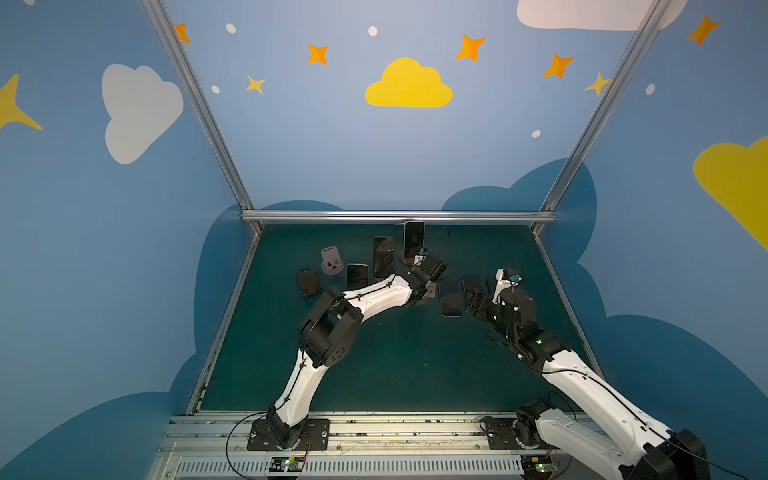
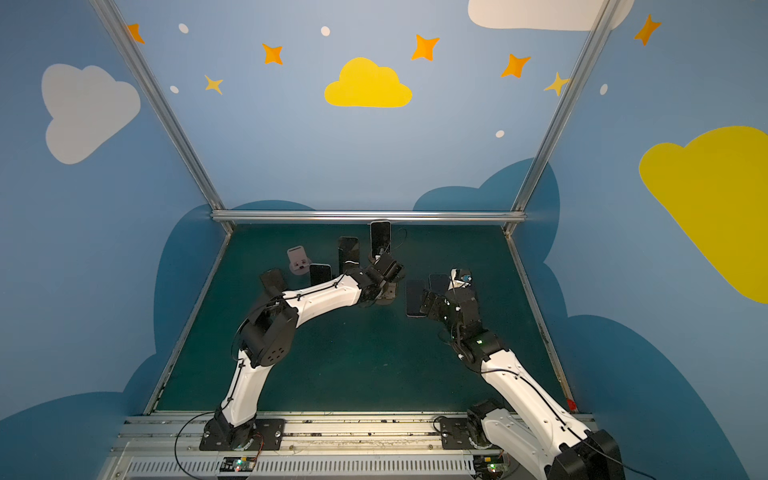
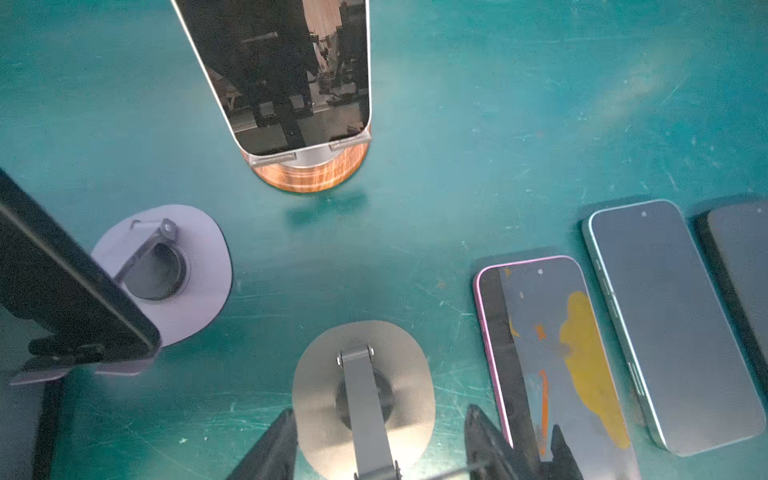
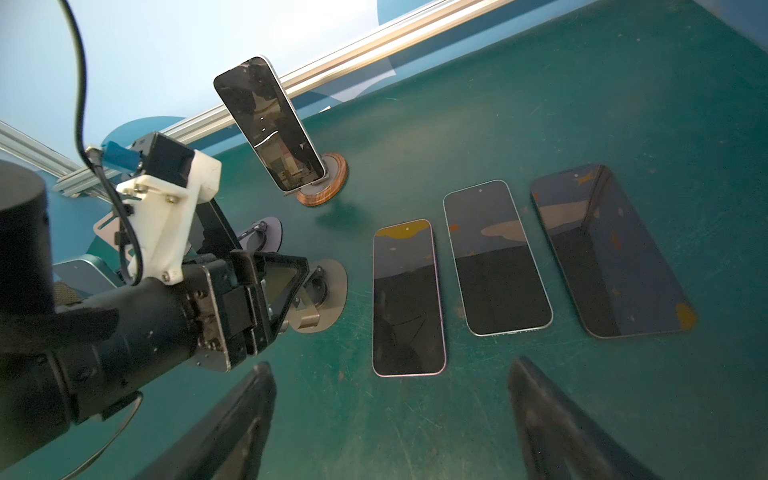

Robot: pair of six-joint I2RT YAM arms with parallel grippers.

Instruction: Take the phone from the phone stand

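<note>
Phone (image 3: 291,70), dark-screened, leans back on a wood-based stand (image 3: 309,174) with its lower edge caught behind two small metal lips. That tilt and those lips are what keep it there, so I judge it has to go up and out, not be dragged forward. It stands straight ahead of the left pincer (image 3: 380,411), well apart from it.

That pincer hangs over an empty grey stand (image 3: 316,374), whose base and arm lie between its fingers (image 3: 274,449). They sit close to the base's rim, but I cannot tell whether they pinch it. On its side away from the other arm, a black phone (image 3: 62,282) rests on a lilac stand (image 3: 195,266).

Toward the right pincer (image 4: 392,363), three more lie flat, side by side with screens up: a pink-edged phone (image 4: 409,299), a silver-edged phone (image 4: 496,257) and a larger dark phone (image 4: 606,249). They look like ones already taken off stands. The right pincer hovers at the near end of the pink-edged one, fingers wide apart and holding nothing.

Underneath, the tabletop (image 3: 498,104) is dark green and scuffed with pale scratches. An aluminium rail (image 1: 395,216) edges its far side, below blue walls (image 1: 291,145) painted with clouds and stars.
</note>
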